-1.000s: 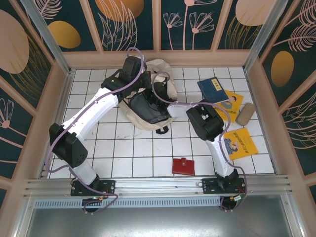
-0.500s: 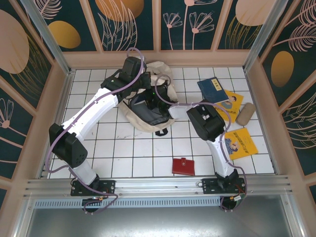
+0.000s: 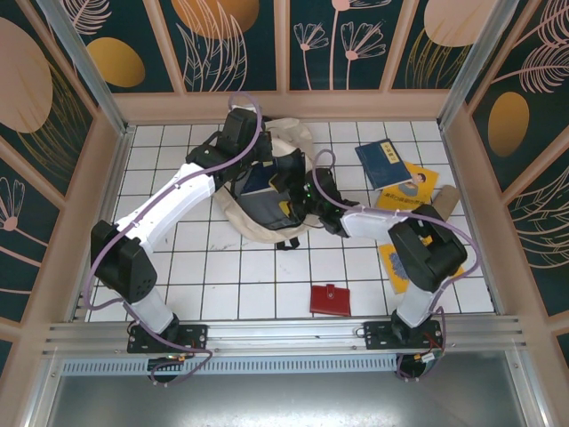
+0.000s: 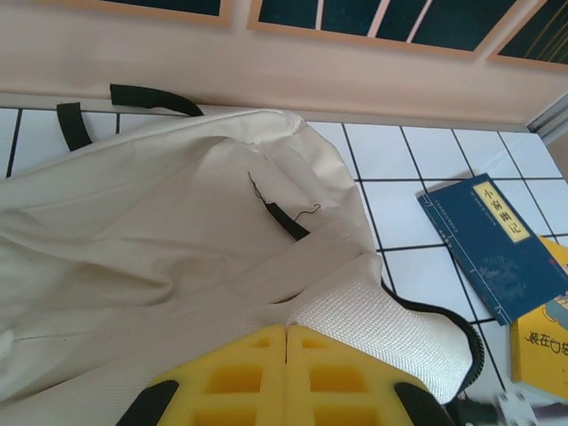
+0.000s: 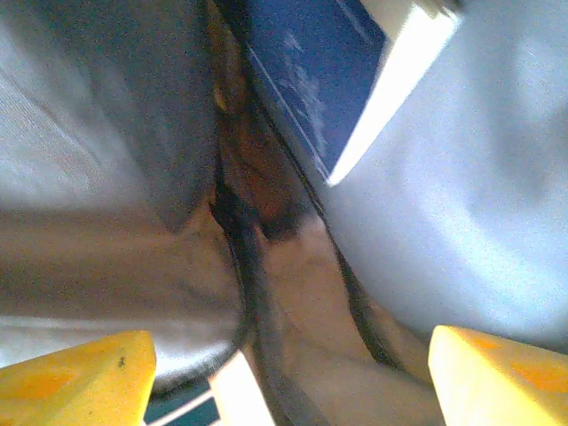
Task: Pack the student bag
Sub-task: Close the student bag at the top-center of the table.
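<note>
The student bag [image 3: 298,138] is lying at the far edge of the table [image 3: 231,267], midway along. The left gripper [image 4: 286,342] is pinching its rim, pads [image 4: 240,373] pressed together (probably to hold the mouth open). The right gripper [image 5: 284,373], fingers [image 5: 71,373] spread wide and empty, is hovering inside beside a blue book [image 5: 311,80].

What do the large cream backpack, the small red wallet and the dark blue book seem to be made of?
The large cream backpack looks like matte woven cloth, perhaps canvas: it creases softly and its weave shows. The small red wallet may be leather or imitation; too small to tell. The dark blue book seems paper, with a flat matte printed cover.
</note>
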### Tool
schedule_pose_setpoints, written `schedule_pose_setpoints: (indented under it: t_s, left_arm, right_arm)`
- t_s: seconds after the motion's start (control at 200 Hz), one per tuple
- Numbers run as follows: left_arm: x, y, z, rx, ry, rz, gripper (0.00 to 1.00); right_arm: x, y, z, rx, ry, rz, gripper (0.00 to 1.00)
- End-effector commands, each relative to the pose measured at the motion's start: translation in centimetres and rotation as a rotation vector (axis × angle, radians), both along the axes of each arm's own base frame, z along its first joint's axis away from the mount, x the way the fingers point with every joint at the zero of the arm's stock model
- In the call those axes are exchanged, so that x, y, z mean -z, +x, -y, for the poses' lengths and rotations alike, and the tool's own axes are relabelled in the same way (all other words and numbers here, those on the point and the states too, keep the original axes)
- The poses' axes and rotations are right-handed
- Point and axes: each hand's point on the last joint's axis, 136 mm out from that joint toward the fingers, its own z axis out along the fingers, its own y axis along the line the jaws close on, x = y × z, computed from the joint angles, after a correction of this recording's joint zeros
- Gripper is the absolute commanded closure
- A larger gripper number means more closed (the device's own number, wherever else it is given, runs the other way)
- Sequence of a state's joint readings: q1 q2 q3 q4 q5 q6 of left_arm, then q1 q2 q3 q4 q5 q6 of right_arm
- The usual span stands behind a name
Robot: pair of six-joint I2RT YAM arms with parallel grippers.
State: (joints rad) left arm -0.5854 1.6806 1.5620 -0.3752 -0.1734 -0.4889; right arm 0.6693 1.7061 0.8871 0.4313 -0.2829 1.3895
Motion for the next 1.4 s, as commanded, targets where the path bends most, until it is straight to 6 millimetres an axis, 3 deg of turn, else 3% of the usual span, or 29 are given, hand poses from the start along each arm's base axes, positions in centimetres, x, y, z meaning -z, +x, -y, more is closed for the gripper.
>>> schedule_pose_setpoints:
  t_s: [0.0,0.15,0.345,0.505,0.676,0.746,0.851,1.016,1.141,1.166,1.226,1.281,1.321,1.396]
  left_arm:
    - [-2.5,0.1,-0.5,-0.029,-0.064,0.091,1.0]
    - [0.4,-0.9,0.9,0.054,-0.096,0.036,1.0]
    - [4.7,-2.6,2.6,0.158,-0.14,-0.06,1.0]
    - [8.3,-3.9,3.3,0.208,-0.151,-0.144,1.0]
    - [12.1,-5.6,3.8,0.239,-0.165,-0.244,1.0]
    - [13.2,-6.1,3.6,0.238,-0.155,-0.267,1.0]
    - [14.0,-6.3,3.1,0.215,-0.148,-0.277,1.0]
    - [14.6,-6.6,2.9,0.208,-0.144,-0.297,1.0]
    - [14.8,-6.8,2.0,0.181,-0.113,-0.303,1.0]
    - [14.8,-6.9,1.9,0.174,-0.11,-0.306,0.93]
    - [14.6,-7.1,1.6,0.164,-0.115,-0.308,0.67]
    - [14.2,-7.4,1.5,0.16,-0.129,-0.306,0.53]
    - [13.9,-7.5,1.4,0.16,-0.14,-0.302,0.47]
    - [12.8,-8.0,1.6,0.178,-0.167,-0.28,0.45]
  right_arm:
    - [0.1,-3.1,1.8,-0.069,-0.086,0.024,0.23]
    - [0.0,-5.1,7.1,-0.039,-0.337,0.124,0.28]
    - [-1.3,-5.0,16.2,0.134,-0.624,0.197,0.28]
    - [0.2,-4.0,23.4,0.195,-0.787,0.104,0.28]
    - [1.9,-3.2,27.8,0.193,-0.92,0.022,0.26]
    - [2.2,-1.8,28.7,0.196,-0.914,0.012,0.26]
    - [2.2,1.8,29.9,0.243,-0.865,0.016,0.25]
    - [1.6,7.8,34.2,0.375,-0.732,0.016,0.32]
    - [1.8,11.5,36.9,0.389,-0.77,-0.013,0.34]
    - [2.0,12.0,37.3,0.386,-0.791,-0.025,0.35]
    - [2.4,13.2,38.5,0.386,-0.844,-0.035,0.33]
    - [2.6,14.7,38.9,0.356,-0.861,-0.018,0.3]
    - [3.0,15.8,38.9,0.325,-0.871,-0.016,0.29]
    - [3.9,17.8,39.0,0.261,-0.902,-0.022,0.24]
